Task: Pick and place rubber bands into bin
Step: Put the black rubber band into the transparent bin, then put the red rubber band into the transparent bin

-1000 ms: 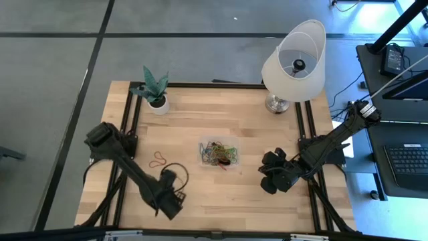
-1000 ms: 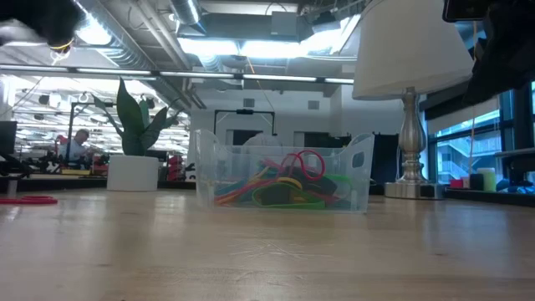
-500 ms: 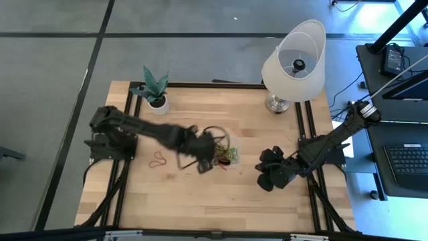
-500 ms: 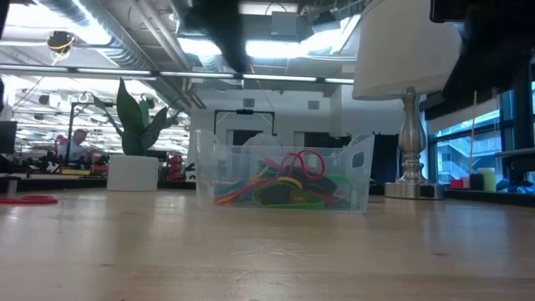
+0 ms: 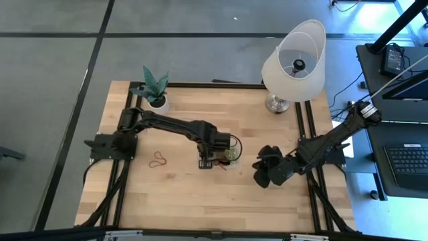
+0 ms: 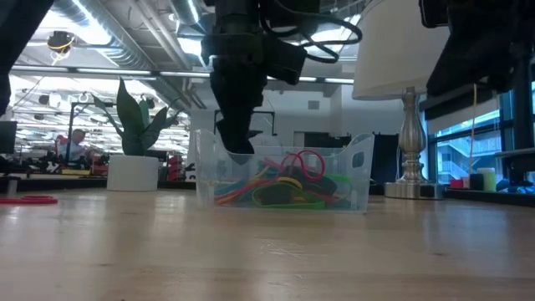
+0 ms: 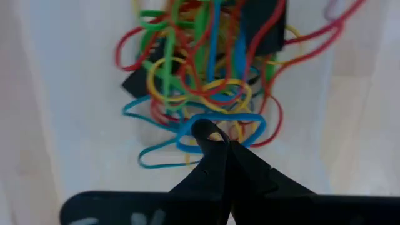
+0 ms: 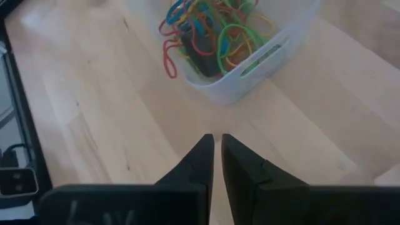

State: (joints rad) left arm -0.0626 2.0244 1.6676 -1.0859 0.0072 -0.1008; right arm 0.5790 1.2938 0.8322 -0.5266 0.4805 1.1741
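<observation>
Most bands [image 8: 209,31] are lying in the bin [image 5: 212,163] — the left claw [image 7: 215,134], tips together, is hovering inside; a red band [image 5: 158,159] is waiting on the worktop [image 5: 227,194]. The right claw [image 8: 217,142], nearly closed, is idling nearby.

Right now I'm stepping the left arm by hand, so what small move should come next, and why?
Probably open the left tool: its shut tips hang inside the bin, just above the rubber bands, so anything pinched would drop in. Whether it holds one, I cannot tell.
</observation>
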